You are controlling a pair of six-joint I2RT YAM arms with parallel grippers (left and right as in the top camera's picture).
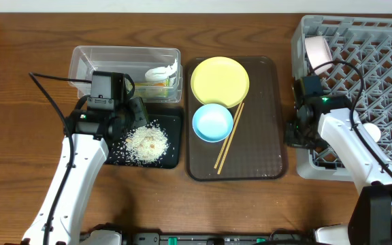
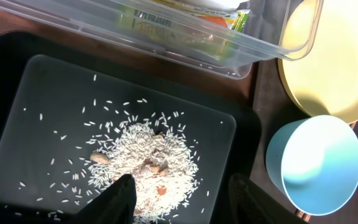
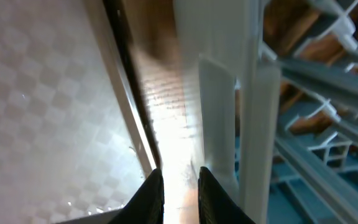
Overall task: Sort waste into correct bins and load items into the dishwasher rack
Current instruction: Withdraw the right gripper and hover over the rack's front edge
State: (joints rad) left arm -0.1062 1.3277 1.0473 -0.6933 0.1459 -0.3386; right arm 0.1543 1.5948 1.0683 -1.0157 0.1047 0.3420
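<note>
Wood-grain table (image 1: 19, 41); grey lattice dishwasher rack (image 1: 386, 61) far right. Yellow plate (image 1: 220, 80), far end of brown tray (image 1: 264, 156): prob. stiff, slick, light, so take by rim. Chopsticks (image 1: 229, 138) thin, fiddly. L gripper (image 2: 185, 199) spread, empty, over rice (image 2: 145, 162); R gripper (image 3: 180, 193) nearly pinched, empty, btwn brown tray & rack.

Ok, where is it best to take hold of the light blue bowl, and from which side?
The light blue bowl stands upright and open, so probably take its rim from above, one claw finger inside, one outside. Come on the side facing the black tray: the yellow plate crowds its far edge and the chopsticks lie close along the other side.
</note>
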